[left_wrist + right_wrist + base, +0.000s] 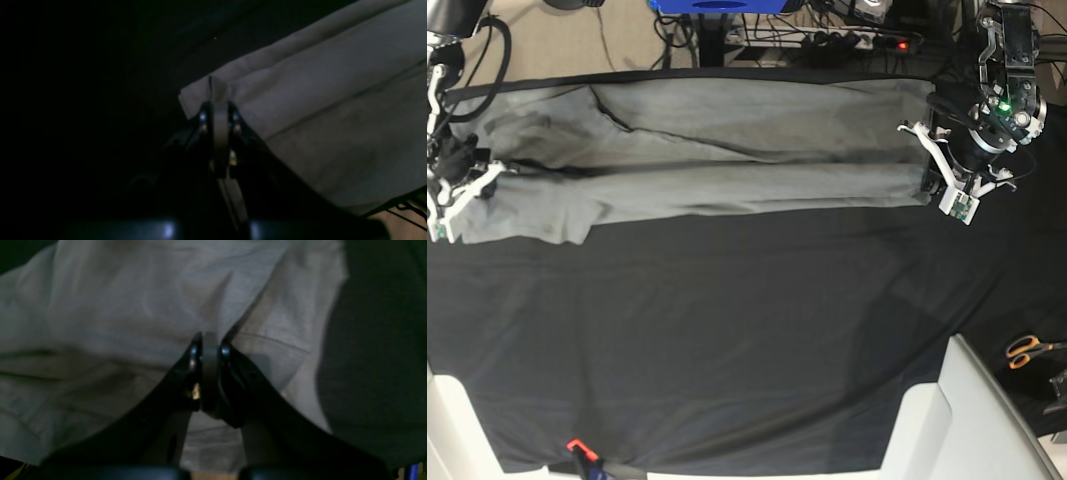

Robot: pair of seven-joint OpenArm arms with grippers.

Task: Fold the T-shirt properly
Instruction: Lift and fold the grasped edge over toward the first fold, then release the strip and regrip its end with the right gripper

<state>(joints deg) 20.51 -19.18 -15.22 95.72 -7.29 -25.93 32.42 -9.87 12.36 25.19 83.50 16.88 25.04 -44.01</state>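
Observation:
The grey T-shirt (727, 160) lies stretched in a long band across the far side of the black table cloth (727, 330), with lengthwise folds. My left gripper (930, 182) is at its right end. In the left wrist view the left gripper (218, 100) is shut on a pinched corner of the T-shirt (333, 100). My right gripper (475, 172) is at the shirt's left end. In the right wrist view the right gripper (210, 340) is shut on a fold of the T-shirt (116, 306) near a stitched hem.
Orange-handled scissors (1028, 350) lie off the cloth at the right. White table parts (972, 410) stand at the front right and front left. Cables and a power strip (827, 40) run behind the table. A small orange clip (577, 445) sits at the front edge.

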